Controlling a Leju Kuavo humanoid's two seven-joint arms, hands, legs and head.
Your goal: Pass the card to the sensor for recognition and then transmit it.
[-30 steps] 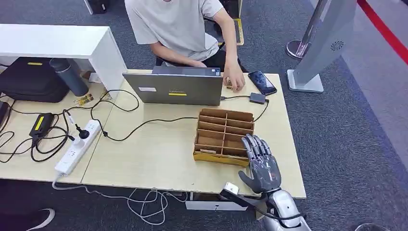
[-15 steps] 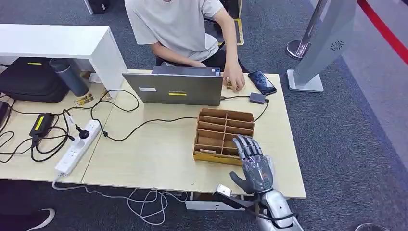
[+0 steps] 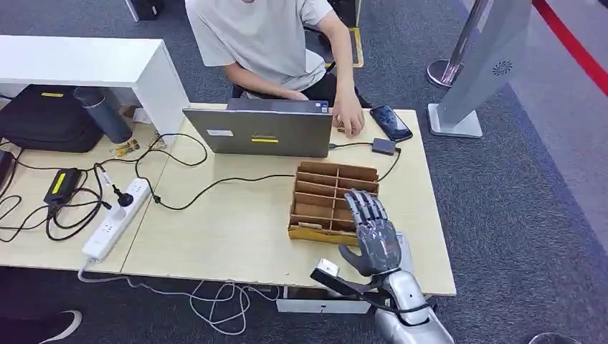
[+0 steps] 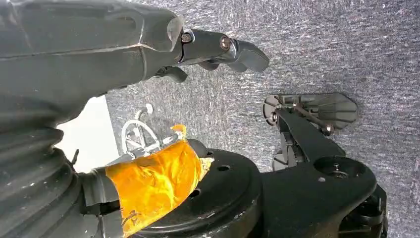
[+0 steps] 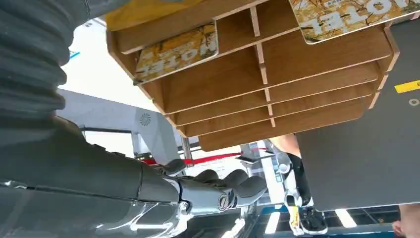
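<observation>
A wooden card rack (image 3: 326, 188) with several slots stands on the table's right half. In the right wrist view two yellow cards printed HOTEL lie in it, one (image 5: 177, 52) in a front slot and another (image 5: 346, 15) beside it. My right hand (image 3: 373, 233) hovers over the rack's front right corner with fingers spread and straight, holding nothing; its fingers (image 5: 223, 183) reach out under the rack in that view. A small black sensor box (image 3: 384, 146) sits behind the rack, wired to the laptop. My left hand (image 4: 99, 54) hangs over the carpet, fingers (image 4: 242, 52) extended, empty.
A person sits behind a grey laptop (image 3: 259, 132), one hand (image 3: 349, 118) resting near a black phone (image 3: 391, 122). A power strip (image 3: 117, 217), cables and a black charger (image 3: 61, 184) cover the left table. A grey kiosk stand (image 3: 477, 68) rises at the right.
My right hand has moved left and forward, from beside the rack's front right corner to over it. The person and the table things stay put.
</observation>
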